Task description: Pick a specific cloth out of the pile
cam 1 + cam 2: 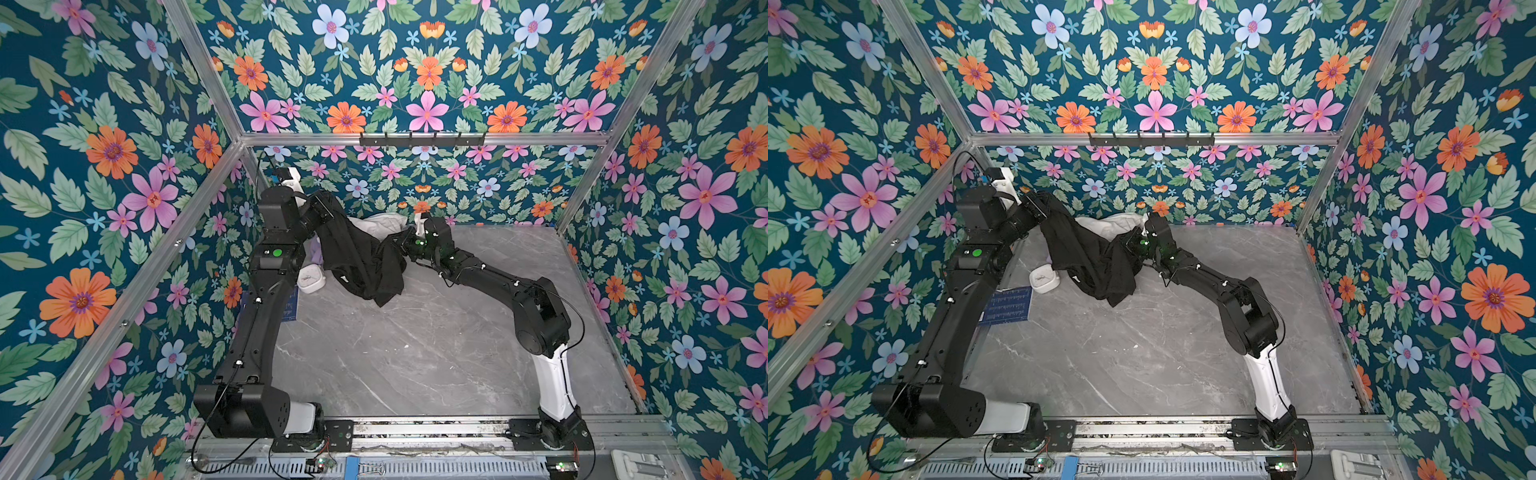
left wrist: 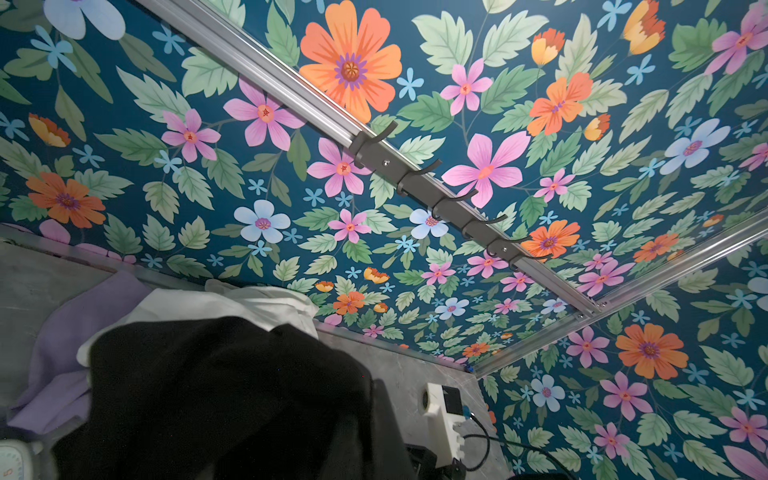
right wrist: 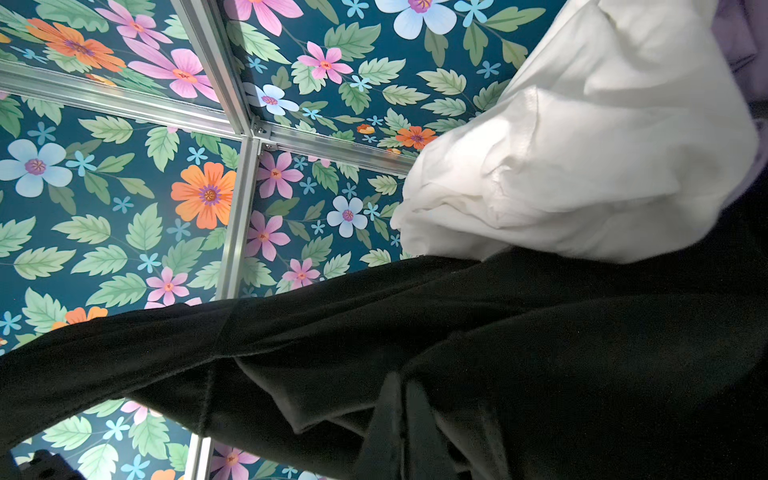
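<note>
Broadly, the grey marble-look table is smooth and hard, and the pile sits at its far edge, left of the middle. The black cloth hangs in front of the pile as a soft, matte band that sags between the two pincers. It is high at the far left and lower toward the middle, and a crumpled fold droops to the near side. Whether that fold touches the table cannot be told.

Behind it the white garment bulges in puffy creases, its lower part hidden by the black fabric. The lavender garment shows only as a sliver between the left arm and the cloth. The left wrist view shows more of it, in smooth folds against the white one.

The left pincer is clamped on the cloth's upper end. The right pincer is clamped on its lower end. Both sets of tips are buried, black on black.

A small rounded white box sits on the table at the left, just beside the hanging cloth. A flat blue card is partly covered by the left arm.
</note>
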### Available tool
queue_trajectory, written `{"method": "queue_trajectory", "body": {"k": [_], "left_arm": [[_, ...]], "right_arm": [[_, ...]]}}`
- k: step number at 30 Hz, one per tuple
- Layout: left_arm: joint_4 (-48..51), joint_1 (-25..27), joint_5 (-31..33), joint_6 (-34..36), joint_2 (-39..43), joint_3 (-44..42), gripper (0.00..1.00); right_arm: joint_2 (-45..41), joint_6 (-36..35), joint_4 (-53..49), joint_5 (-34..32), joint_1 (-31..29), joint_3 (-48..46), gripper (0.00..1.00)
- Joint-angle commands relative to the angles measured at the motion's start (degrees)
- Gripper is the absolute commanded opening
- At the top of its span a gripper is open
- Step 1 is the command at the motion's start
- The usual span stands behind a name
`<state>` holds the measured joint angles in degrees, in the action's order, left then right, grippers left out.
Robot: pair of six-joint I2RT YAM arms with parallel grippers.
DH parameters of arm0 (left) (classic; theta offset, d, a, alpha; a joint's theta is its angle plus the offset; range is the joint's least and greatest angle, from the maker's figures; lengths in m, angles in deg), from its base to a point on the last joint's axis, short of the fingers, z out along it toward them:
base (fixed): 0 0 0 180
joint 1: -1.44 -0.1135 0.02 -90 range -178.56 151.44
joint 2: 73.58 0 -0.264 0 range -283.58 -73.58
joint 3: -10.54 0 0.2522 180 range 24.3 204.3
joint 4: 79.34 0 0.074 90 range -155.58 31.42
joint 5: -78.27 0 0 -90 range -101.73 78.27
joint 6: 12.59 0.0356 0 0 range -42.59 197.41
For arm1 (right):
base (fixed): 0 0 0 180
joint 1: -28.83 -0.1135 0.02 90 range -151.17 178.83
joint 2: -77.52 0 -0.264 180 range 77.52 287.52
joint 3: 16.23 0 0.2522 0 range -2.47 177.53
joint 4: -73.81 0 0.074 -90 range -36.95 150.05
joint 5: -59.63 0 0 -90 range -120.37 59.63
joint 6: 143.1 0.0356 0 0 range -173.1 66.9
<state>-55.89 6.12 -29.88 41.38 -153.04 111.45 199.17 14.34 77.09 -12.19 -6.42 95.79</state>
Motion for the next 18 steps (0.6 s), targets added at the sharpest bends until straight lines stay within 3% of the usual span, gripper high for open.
{"method": "queue_trajectory", "body": {"k": [1, 18], "left_arm": [[-3.8, 0.0, 0.1, 0.1, 0.6, -0.9, 0.06], [-3.6, 0.0, 1.1, 1.0, 2.6, -3.7, 0.06]], "right_arm": [[-1.5, -0.5, 2.2, 0.5, -0.2, -0.2, 0.00], [-8.4, -1.5, 2.6, 0.3, -1.0, -1.4, 0.00]]}}
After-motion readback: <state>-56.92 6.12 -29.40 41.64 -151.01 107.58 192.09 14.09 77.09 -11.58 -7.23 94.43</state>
